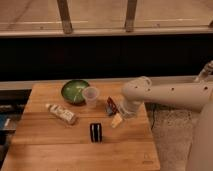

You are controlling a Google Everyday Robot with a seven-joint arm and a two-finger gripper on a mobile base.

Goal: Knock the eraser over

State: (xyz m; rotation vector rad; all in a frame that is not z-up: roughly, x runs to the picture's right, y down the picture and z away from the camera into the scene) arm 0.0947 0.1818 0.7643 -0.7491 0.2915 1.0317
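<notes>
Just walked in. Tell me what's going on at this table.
The robot's arm reaches in from the right to knock over the eraser, which stands upright near the front of the wooden table. The gripper hangs low just right of the eraser, apart from it. A clear cup, green bowl, whitish tube and red-and-blue object sit behind.
</notes>
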